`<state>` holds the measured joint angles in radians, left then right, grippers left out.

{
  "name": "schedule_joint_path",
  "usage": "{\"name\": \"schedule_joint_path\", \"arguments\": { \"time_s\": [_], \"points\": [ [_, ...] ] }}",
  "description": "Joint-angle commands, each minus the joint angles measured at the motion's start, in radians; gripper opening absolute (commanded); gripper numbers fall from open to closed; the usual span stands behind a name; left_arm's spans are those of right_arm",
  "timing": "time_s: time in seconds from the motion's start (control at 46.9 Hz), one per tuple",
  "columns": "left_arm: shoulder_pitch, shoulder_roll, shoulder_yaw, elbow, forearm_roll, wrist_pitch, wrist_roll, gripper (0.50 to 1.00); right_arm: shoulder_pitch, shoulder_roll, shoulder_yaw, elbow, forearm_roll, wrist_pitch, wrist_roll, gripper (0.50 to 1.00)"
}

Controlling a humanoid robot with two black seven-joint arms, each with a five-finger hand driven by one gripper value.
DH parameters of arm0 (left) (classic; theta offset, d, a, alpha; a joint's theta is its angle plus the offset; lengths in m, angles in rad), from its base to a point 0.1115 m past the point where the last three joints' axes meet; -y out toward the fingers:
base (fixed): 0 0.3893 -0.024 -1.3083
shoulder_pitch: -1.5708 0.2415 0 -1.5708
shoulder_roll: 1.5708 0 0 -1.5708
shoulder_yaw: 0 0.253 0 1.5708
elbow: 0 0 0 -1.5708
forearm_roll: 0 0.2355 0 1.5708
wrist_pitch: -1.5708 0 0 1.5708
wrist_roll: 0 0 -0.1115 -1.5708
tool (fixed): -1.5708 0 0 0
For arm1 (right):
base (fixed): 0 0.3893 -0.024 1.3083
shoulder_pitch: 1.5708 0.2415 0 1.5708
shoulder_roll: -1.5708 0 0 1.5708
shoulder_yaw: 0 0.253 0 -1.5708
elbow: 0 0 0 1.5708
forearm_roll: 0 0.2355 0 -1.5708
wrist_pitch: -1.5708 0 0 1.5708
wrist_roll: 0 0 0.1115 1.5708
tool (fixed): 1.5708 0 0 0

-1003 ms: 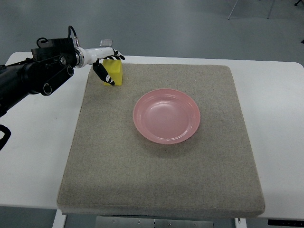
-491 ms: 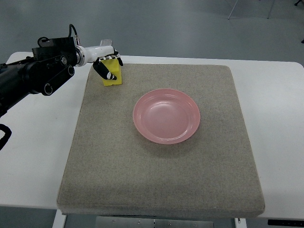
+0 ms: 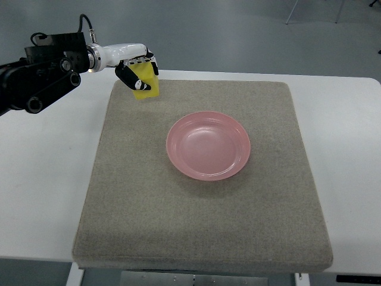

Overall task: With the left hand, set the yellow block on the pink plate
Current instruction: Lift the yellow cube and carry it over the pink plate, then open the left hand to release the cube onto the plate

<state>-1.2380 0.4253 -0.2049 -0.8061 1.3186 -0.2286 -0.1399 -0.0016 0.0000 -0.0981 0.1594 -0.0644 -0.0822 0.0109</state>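
The left arm is cut off by the picture's left edge, so only its black forearm and white wrist show. The left robot hand (image 3: 138, 72) covers the top and near-left side of the yellow block (image 3: 146, 87); its dark fingers (image 3: 126, 77) blur against the block, and whether the block's underside touches the grey mat (image 3: 202, 226) is hard to make out, though it looks clear of it. The right arm is out of the picture.

Against the frame half a second ago, the arm has risen and drawn toward the far left of the pink plate (image 3: 208, 145), and the block has come up with it and sits tilted. The plate and mat lie as before.

The left robot hand is closed around the yellow block, fingers wrapping its top edge and left face, the block hanging just below and to the right of the palm. The block is beyond the plate's far-left side, well apart from it, over the mat's far-left corner on the white bench (image 3: 41, 173).
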Motion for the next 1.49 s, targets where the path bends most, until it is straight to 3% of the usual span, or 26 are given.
{"name": "schedule_joint_path", "arguments": {
  "time_s": [0.0,0.149,0.299,0.768,0.79,0.854,0.875,0.939,0.982,1.024,1.323,1.473],
  "points": [
    [0.002,0.047,-0.002,-0.137,-0.001,-0.005,0.0,0.5,0.0,0.0,0.0,-0.001,0.0,0.001,0.0,0.924],
    [0.012,0.084,-0.001,-0.321,0.002,-0.008,0.0,0.5,0.0,0.0,0.0,0.0,0.0,-0.001,0.0,0.924],
    [0.014,0.069,0.007,-0.407,0.022,-0.011,0.002,0.5,0.0,0.0,0.0,-0.001,0.0,0.001,0.0,0.924],
    [0.058,-0.103,0.009,-0.332,0.168,-0.005,0.014,0.5,0.0,0.0,0.0,-0.001,0.0,0.001,0.0,0.924],
    [0.06,-0.105,0.009,-0.332,0.168,-0.005,0.014,0.52,0.0,0.0,0.0,0.0,0.0,-0.001,0.0,0.924],
    [0.065,-0.106,0.009,-0.332,0.166,-0.005,0.014,0.738,0.0,0.0,0.0,0.0,0.0,-0.001,0.0,0.924],
    [0.065,-0.106,0.01,-0.332,0.166,-0.005,0.014,0.782,0.0,0.0,0.0,-0.001,0.0,0.001,0.0,0.924],
    [0.066,-0.105,0.012,-0.334,0.166,-0.009,0.014,0.844,0.0,0.0,0.0,-0.001,0.0,-0.001,0.0,0.924],
    [0.068,-0.105,0.012,-0.335,0.166,-0.009,0.014,0.932,0.0,0.0,0.0,0.0,0.0,-0.001,0.0,0.924],
    [0.072,-0.105,0.012,-0.337,0.165,-0.009,0.014,0.977,0.0,0.0,0.0,0.0,0.0,-0.001,0.0,0.924],
    [0.072,-0.089,-0.002,-0.338,0.133,-0.037,0.014,0.994,0.0,0.0,0.0,-0.001,0.0,-0.001,0.0,0.924],
    [0.058,-0.033,-0.051,-0.324,-0.04,-0.067,0.014,0.992,0.0,0.0,0.0,0.0,0.0,-0.001,0.0,0.924]
  ]
}}
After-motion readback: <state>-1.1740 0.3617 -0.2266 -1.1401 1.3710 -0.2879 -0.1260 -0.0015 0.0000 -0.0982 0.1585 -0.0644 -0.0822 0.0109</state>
